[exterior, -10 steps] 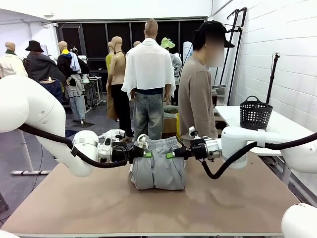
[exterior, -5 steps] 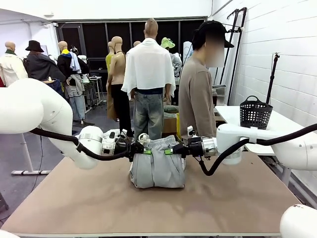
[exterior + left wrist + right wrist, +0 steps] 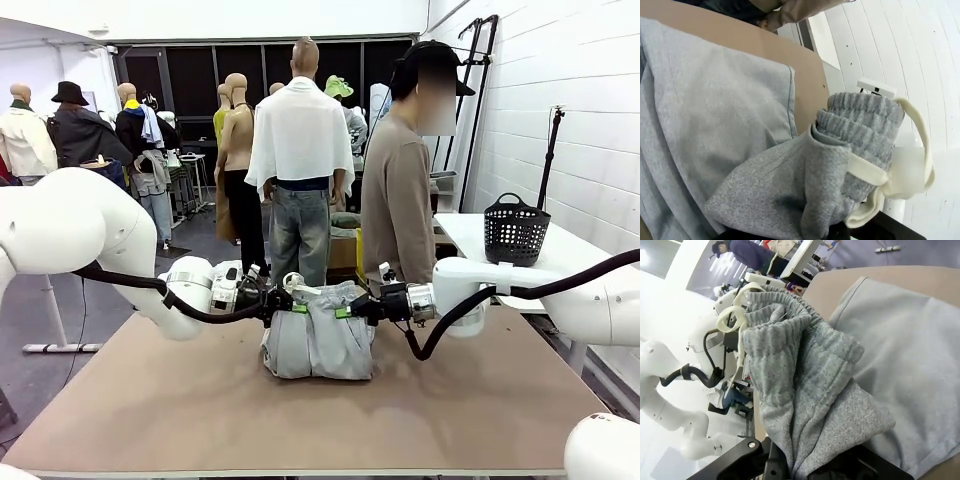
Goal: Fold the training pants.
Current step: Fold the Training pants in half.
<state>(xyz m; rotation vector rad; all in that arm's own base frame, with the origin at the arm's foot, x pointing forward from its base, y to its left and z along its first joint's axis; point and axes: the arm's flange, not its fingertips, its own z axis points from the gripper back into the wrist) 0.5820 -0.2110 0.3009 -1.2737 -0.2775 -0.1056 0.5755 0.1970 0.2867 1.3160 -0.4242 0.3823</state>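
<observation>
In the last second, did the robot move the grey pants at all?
A little. Both grippers, the left gripper and the right gripper, have moved down and slightly away from the camera, taking the waistband of the training pants with them. Both kept their hold on the waistband. The pants' lower part stayed on the table, and the person stayed put.

Garment: light grey soft jersey training pants [image 3: 715, 115], spread flat across the left and centre, with a straight hem edge running down beside the bare surface.
Raised part: gathered ribbed elastic waistband [image 3: 860, 125], bunched and lifted above the flat fabric, rising from the bottom edge.
Cord: white flat drawstring [image 3: 912, 165], looped around the right side of the waistband.
Support: brown table top [image 3: 805, 70], bare strip right of the fabric.
Background: white panelled wall [image 3: 900, 45], upper right.
Left gripper: black parts at the bottom edge, mostly covered by cloth.
</observation>
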